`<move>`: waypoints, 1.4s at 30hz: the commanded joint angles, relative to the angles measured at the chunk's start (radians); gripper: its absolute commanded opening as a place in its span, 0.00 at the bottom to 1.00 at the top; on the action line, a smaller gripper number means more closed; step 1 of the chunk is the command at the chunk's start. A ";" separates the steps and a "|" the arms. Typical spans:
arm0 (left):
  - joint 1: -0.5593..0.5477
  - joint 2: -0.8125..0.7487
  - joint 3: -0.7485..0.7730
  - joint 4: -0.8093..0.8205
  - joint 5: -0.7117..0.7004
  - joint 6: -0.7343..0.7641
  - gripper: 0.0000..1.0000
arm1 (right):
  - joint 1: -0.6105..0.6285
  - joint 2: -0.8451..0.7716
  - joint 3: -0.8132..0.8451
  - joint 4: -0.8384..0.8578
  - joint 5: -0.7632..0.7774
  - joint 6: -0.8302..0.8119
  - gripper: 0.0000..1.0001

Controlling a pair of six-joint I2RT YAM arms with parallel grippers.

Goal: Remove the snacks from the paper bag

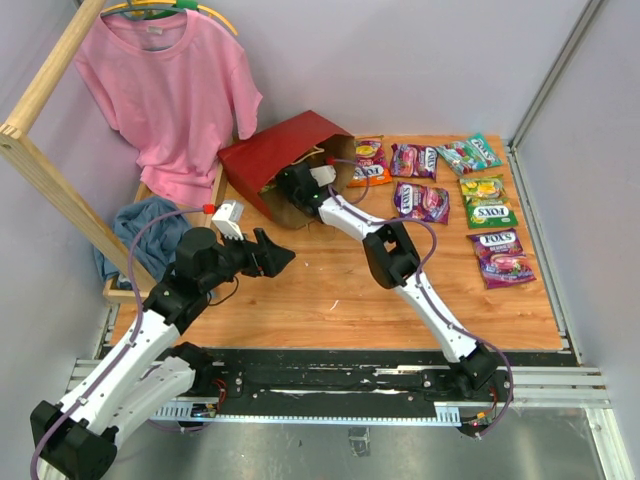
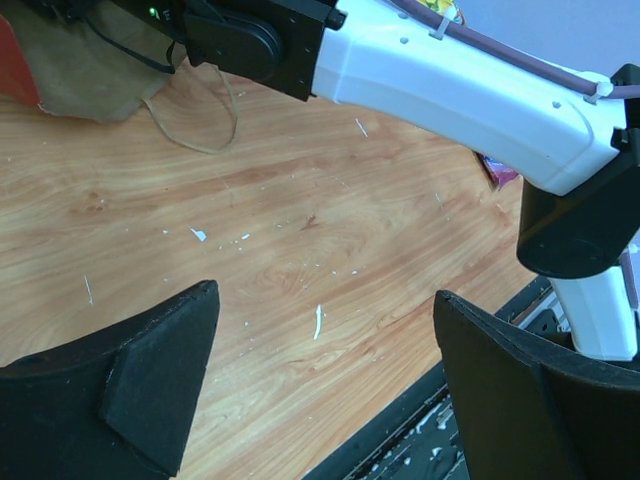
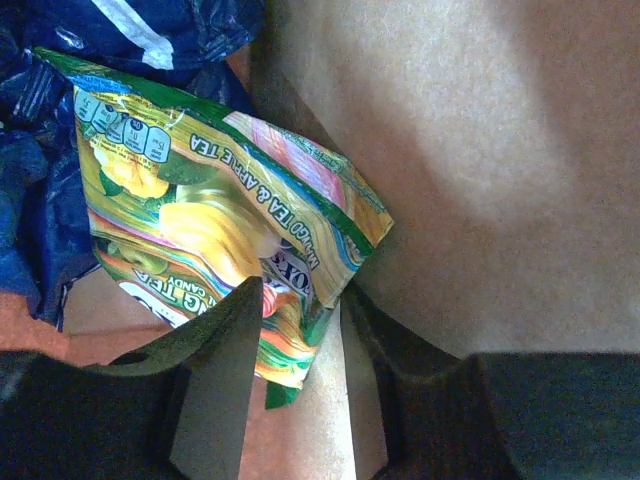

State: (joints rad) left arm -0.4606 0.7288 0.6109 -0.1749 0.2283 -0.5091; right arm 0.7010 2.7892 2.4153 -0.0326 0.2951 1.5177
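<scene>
The dark red paper bag [image 1: 270, 150] lies on its side at the back of the table, mouth toward me. My right gripper [image 1: 293, 186] reaches into its mouth. In the right wrist view the right gripper [image 3: 303, 290] is closing on the lower corner of a yellow-green Fox's packet [image 3: 220, 200], which lies against the brown kraft inside [image 3: 480, 150], next to the blue Doritos bag [image 3: 60, 60]. Several Fox's packets lie on the table to the right: orange [image 1: 368, 165], purple [image 1: 421, 201], green [image 1: 468, 153]. My left gripper [image 1: 287, 257] [image 2: 325, 300] is open and empty above bare wood.
A pink T-shirt [image 1: 165, 90] hangs on a wooden rack [image 1: 40, 170] at the back left, with a blue cloth [image 1: 150, 225] below it. The bag's loop handle [image 2: 200, 130] lies on the wood. A metal rail [image 1: 340, 385] runs along the near edge.
</scene>
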 commanded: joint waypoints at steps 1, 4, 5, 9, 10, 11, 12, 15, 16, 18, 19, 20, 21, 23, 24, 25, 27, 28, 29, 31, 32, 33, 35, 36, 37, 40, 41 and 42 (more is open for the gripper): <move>0.005 0.002 0.027 0.008 0.019 0.007 0.92 | 0.016 0.053 0.071 -0.048 0.058 -0.008 0.37; 0.005 0.004 0.030 0.005 0.017 0.009 0.92 | 0.010 0.064 0.084 -0.022 0.062 -0.007 0.31; 0.005 0.004 0.029 0.005 0.017 0.010 0.92 | 0.008 0.067 0.086 -0.011 0.061 -0.007 0.29; 0.005 0.007 0.029 0.005 0.013 0.011 0.92 | -0.003 0.072 0.088 0.019 0.048 0.003 0.08; 0.005 0.008 0.030 0.004 0.013 0.011 0.92 | -0.004 0.072 0.088 0.025 0.044 0.005 0.03; 0.005 0.010 0.031 0.003 0.013 0.012 0.92 | -0.005 0.068 0.087 0.030 0.041 0.007 0.01; 0.005 0.012 0.033 0.003 0.012 0.012 0.92 | -0.005 0.062 0.084 0.037 0.037 0.006 0.01; 0.005 0.020 0.038 0.000 0.010 0.012 0.92 | -0.006 0.016 0.036 0.080 0.023 -0.003 0.01; 0.005 0.021 0.038 0.000 0.008 0.012 0.92 | -0.005 -0.006 0.007 0.100 0.017 -0.006 0.01; 0.005 0.023 0.040 -0.003 0.002 0.012 0.92 | -0.004 -0.064 -0.067 0.154 0.008 -0.009 0.01; 0.005 0.023 0.040 -0.006 0.000 0.011 0.92 | -0.004 -0.096 -0.105 0.180 0.005 -0.010 0.01; 0.005 0.023 0.042 -0.008 -0.006 0.010 0.92 | -0.003 -0.128 -0.144 0.206 -0.001 -0.009 0.01; 0.005 0.023 0.045 -0.011 -0.008 0.010 0.92 | -0.004 -0.157 -0.191 0.236 -0.010 -0.005 0.01; 0.005 0.021 0.049 -0.016 -0.016 0.009 0.92 | -0.004 -0.223 -0.314 0.316 -0.025 0.020 0.01; 0.005 0.018 0.050 -0.018 -0.019 0.008 0.92 | -0.005 -0.267 -0.368 0.357 -0.031 0.033 0.01; 0.005 0.017 0.050 -0.019 -0.020 0.006 0.92 | -0.004 -0.299 -0.414 0.388 -0.038 0.039 0.01; 0.005 0.018 0.051 -0.021 -0.023 0.003 0.92 | -0.004 -0.354 -0.485 0.435 -0.057 0.045 0.01; 0.005 0.018 0.049 -0.021 -0.025 0.001 0.92 | -0.004 -0.379 -0.516 0.463 -0.079 0.049 0.01; 0.005 0.017 0.049 -0.021 -0.028 -0.002 0.92 | -0.003 -0.404 -0.549 0.487 -0.092 0.051 0.01; 0.005 0.021 0.047 -0.019 -0.031 -0.006 0.92 | 0.004 -0.457 -0.616 0.517 -0.103 0.053 0.01; 0.005 0.022 0.047 -0.018 -0.031 -0.008 0.92 | 0.007 -0.485 -0.656 0.521 -0.104 0.055 0.01; 0.004 0.024 0.049 -0.018 -0.033 -0.009 0.92 | 0.011 -0.516 -0.696 0.527 -0.105 0.061 0.01; 0.005 0.023 0.050 -0.018 -0.037 -0.013 0.92 | 0.013 -0.573 -0.801 0.576 -0.103 0.072 0.01; 0.005 0.023 0.051 -0.020 -0.040 -0.015 0.92 | 0.013 -0.601 -0.854 0.600 -0.101 0.077 0.01; 0.005 0.023 0.049 -0.020 -0.042 -0.015 0.92 | 0.013 -0.628 -0.906 0.621 -0.099 0.081 0.01; 0.005 0.021 0.046 -0.021 -0.051 -0.021 0.92 | 0.014 -0.705 -1.058 0.666 -0.108 0.080 0.01; 0.005 0.023 0.044 -0.020 -0.053 -0.023 0.92 | 0.012 -0.727 -1.095 0.677 -0.118 0.078 0.01; 0.005 0.025 0.044 -0.020 -0.055 -0.025 0.92 | 0.010 -0.754 -1.137 0.687 -0.131 0.082 0.01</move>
State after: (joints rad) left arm -0.4606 0.7528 0.6300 -0.1974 0.1909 -0.5243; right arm 0.7010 2.1235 1.4055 0.5476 0.1970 1.5764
